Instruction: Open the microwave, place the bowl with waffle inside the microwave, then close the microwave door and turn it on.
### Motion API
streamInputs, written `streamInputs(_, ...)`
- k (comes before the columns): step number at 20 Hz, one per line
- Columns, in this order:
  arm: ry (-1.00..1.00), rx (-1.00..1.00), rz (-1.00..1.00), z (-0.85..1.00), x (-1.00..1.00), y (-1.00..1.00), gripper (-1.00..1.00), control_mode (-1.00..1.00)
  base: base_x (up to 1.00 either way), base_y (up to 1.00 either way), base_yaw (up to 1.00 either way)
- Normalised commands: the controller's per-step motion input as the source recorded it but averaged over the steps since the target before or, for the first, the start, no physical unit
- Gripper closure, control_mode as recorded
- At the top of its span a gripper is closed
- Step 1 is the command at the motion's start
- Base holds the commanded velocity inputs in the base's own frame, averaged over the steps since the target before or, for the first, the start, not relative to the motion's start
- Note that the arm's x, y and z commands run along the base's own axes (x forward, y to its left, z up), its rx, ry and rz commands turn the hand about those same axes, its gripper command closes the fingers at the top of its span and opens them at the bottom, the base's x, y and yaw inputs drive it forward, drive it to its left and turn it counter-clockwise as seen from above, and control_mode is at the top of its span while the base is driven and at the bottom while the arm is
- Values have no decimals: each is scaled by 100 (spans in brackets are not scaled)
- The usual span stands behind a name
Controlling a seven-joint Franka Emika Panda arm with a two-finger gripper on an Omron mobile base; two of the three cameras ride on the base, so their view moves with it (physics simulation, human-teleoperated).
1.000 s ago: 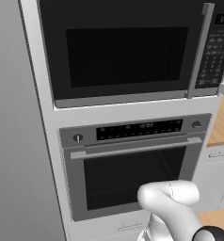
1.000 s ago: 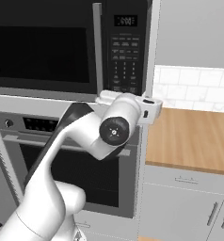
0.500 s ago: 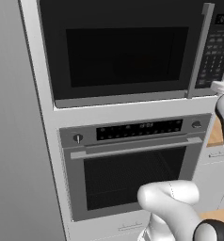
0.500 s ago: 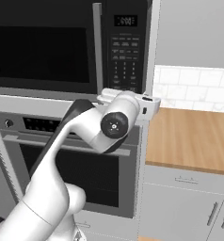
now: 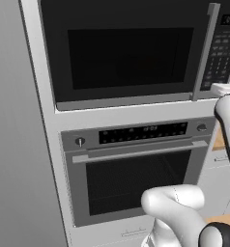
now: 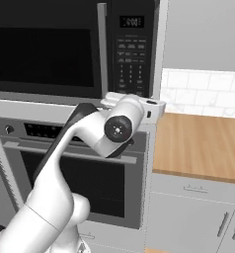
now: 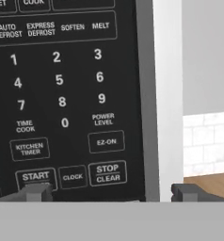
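The microwave (image 5: 131, 53) is built in above the oven, and its black glass microwave door (image 6: 40, 54) is shut. The vertical silver handle (image 6: 102, 49) stands between door and keypad (image 6: 132, 59). My hand (image 6: 139, 105) is raised in front of the keypad's lower edge. In the hand view my gripper (image 7: 114, 193) is open and empty, facing the keypad (image 7: 62, 94) from close by. The left fingertip (image 7: 36, 192) sits just under the START key (image 7: 35, 176), and the right fingertip (image 7: 191, 192) lies past the microwave's right edge. The bowl and the waffle are out of view.
A silver oven (image 5: 136, 169) with a horizontal handle sits directly below the microwave. A wooden counter (image 6: 198, 143) with a white tile backsplash runs to the right, with grey cabinets (image 6: 198, 212) under it. A tall grey panel (image 5: 15, 144) bounds the left.
The wrist and hand have risen slightly toward the bottom of the keypad. The gripper has stayed open and the microwave door has stayed shut.
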Motion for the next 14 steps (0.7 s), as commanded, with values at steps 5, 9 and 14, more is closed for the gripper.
streamInputs(5,0,-1,0,0,10,10,-100,-100,0,0,0)
streamInputs(9,0,0,0,0,24,0,-100,-100,0,0,0)
streamInputs(14,0,0,0,0,11,-3,-100,-100,0,0,0)
